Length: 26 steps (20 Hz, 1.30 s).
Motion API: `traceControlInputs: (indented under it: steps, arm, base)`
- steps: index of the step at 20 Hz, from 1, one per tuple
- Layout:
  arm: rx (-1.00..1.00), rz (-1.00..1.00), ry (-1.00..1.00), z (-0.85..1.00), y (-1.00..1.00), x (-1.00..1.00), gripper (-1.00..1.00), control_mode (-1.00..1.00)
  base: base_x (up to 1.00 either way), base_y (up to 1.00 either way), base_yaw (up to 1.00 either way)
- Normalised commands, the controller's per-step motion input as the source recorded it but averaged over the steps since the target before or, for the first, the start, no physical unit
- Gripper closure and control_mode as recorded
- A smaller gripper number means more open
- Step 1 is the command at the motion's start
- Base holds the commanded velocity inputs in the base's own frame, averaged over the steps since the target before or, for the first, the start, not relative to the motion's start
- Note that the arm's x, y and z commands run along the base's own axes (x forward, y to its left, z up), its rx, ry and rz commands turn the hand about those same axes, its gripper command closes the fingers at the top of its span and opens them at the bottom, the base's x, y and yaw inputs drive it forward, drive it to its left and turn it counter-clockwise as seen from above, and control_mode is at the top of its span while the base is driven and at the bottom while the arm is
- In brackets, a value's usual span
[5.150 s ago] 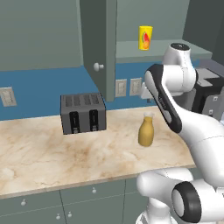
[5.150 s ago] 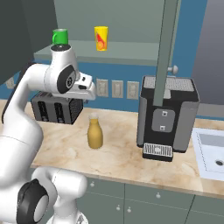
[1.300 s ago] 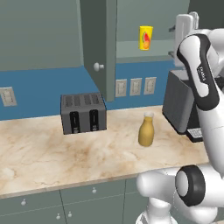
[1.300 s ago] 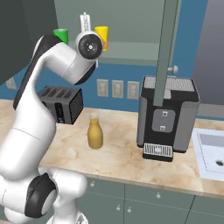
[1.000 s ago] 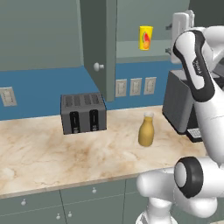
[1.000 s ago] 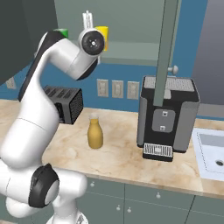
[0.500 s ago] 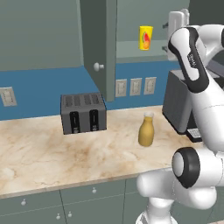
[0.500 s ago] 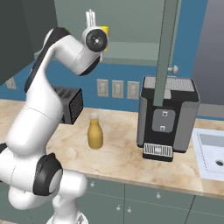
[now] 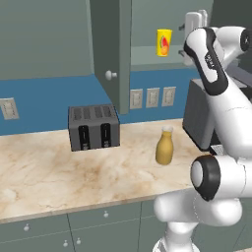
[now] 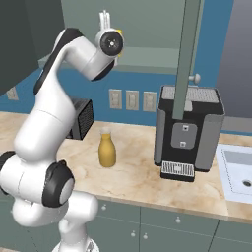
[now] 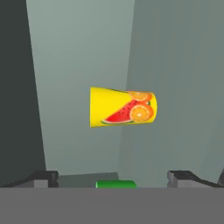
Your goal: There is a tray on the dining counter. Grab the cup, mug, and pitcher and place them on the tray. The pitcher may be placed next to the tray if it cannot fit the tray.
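Two dark fingertips of the gripper stand far apart at the bottom of the hand view, jaws wide and closed on nothing; between them a sliver of the green mug shows, cut off by the lower edge, so its full shape cannot be read; beyond them the yellow cup, with a watermelon and orange print, lies sideways in that rolled view, apart from both tips, against the grey-green inside of the cabinet.

From the base, nearest is the marble-patterned kitchen counter over knobbed drawers; on it the amber pitcher stands upright, well apart from the dark four-slot toaster to its left and near the black coffee machine; whether the pitcher holds anything cannot be told; a sink is cut off at the right edge of the right base view.

Farther back and higher, the cup stands upright on the shelf of the open wall cabinet, beside the hanging door; the arm's wrist is raised to shelf height just beside it; in the right base view the wrist covers most of the cup and probably all of the mug.
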Motion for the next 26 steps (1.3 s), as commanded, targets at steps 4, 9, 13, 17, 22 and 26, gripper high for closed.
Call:
traceControlInputs:
  steps: [4,9,13,17,22,26]
  arm:
    - [0.0,0.0,0.0,0.0,0.0,0.35,-1.0,-1.0]
    - [0.0,0.0,0.0,0.0,0.0,0.3,-1.0,-1.0]
    - [0.0,0.0,0.0,0.0,0.0,0.25,-1.0,-1.0]
    - [0.0,0.0,0.0,0.0,0.0,0.31,-1.0,-1.0]
    - [0.0,0.0,0.0,0.0,0.0,0.35,-1.0,-1.0]
    - [0.0,0.0,0.0,0.0,0.0,0.27,-1.0,-1.0]
  base:
    - [0.0,0.0,0.0]
    - [0.0,0.0,0.0]
    - [0.0,0.0,0.0]
    - [0.0,0.0,0.0]
    - [0.0,0.0,0.0]
    - [0.0,0.0,0.0]
